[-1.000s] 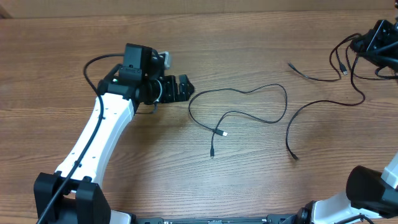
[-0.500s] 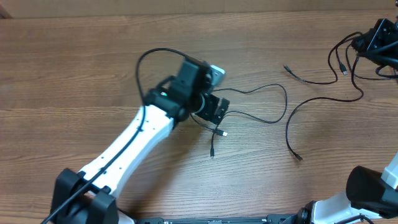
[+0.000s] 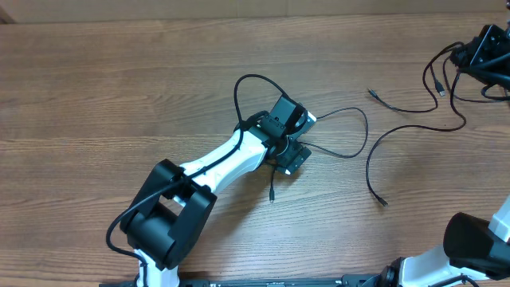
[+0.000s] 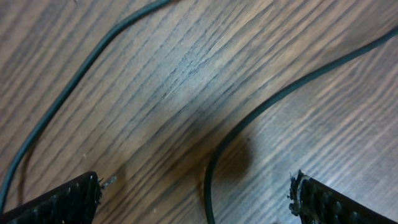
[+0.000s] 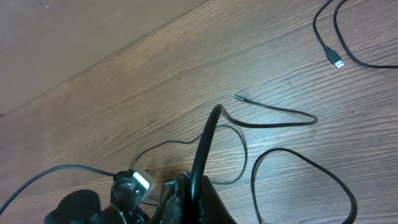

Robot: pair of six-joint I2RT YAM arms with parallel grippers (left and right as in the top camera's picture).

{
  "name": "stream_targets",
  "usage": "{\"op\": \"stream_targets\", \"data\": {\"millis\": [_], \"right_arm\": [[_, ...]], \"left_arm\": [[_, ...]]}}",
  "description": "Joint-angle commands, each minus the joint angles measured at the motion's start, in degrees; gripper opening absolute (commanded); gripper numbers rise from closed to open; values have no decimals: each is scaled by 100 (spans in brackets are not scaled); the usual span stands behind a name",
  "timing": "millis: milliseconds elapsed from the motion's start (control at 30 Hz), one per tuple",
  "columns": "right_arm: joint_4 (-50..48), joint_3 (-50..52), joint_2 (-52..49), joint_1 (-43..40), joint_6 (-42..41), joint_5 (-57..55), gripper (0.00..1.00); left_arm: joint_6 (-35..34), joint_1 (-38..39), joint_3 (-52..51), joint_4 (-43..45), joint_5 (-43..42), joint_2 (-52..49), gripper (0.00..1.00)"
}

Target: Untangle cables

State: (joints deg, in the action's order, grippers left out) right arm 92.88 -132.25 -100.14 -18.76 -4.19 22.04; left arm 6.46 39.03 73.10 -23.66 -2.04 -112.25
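The left claw (image 3: 292, 158) is hanging low over the middle of the wooden table (image 3: 119, 88), its jaws standing wide apart. In the left wrist view one thin black cable (image 4: 249, 124) is running across the wood between the two fingertips (image 4: 62, 202). A second strand (image 4: 62, 106) is curving off to one side. The right claw (image 3: 472, 54) is sitting at the far right edge, clamped tight on a bunch of cables (image 3: 441, 88). From its own camera a cord (image 5: 204, 143) is rising out of the closed jaws. Another cable from the right claw is lying between the arms, apart from the loop (image 3: 366, 131) beside the left claw
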Motion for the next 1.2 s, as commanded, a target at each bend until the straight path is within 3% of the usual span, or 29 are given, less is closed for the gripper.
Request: {"op": "stream_targets", "data": {"millis": [0, 67, 167, 300, 400, 533, 667, 800, 1000, 1167], "right_arm": [[-17, -35, 76, -26, 66, -15, 4], [-24, -35, 76, -26, 66, -15, 4], [-24, -35, 76, -26, 66, -15, 4], [-17, -35, 76, -26, 63, -13, 4], [11, -35, 76, -26, 66, -13, 4], [48, -35, 76, -26, 63, -13, 4], [48, -35, 76, -26, 66, -15, 4], [46, -35, 76, -26, 66, -15, 4], [46, -35, 76, -26, 90, -22, 4], [46, -35, 70, -28, 105, -487, 4]], "left_arm": [[129, 4, 28, 111, 70, -293, 100], [129, 4, 28, 125, 70, -374, 91], [129, 4, 28, 129, 74, -380, 56], [129, 0, 28, 120, 79, -380, 36], [122, -2, 28, 94, 354, -380, 4], [-485, -68, 28, -72, 1259, -380, 4], [-1121, -420, 28, -472, 1648, -380, 4], [-1939, -1062, 28, -922, 1661, -380, 4], [-2625, -2004, 28, -1526, 1657, -380, 4], [-2422, -2518, 28, -1812, 901, -380, 7]]}}
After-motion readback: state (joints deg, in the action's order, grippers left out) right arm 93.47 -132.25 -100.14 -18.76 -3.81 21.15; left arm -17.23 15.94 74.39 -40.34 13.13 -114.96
